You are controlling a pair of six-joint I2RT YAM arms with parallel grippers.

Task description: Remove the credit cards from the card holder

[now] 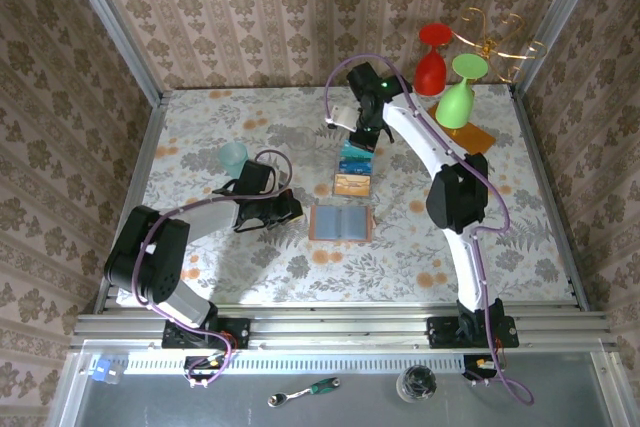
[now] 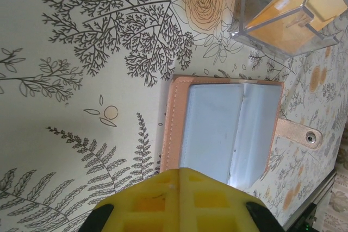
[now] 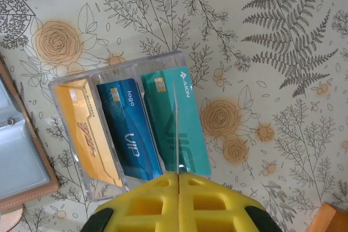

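Lying open flat, holder (image 2: 228, 129) shows bare pockets. Cards (image 3: 130, 134) sit slotted in clear rack (image 3: 119, 64) just beside, likely for sorting. Left gripper fully closed, empty; right gripper closed on a card.

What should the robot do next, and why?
Probably open the right gripper to let its card drop into the clear rack, then lift the gripper away: the card holder looks empty, and the other credit cards already stand in the clear rack, so nothing seems left to pull out.
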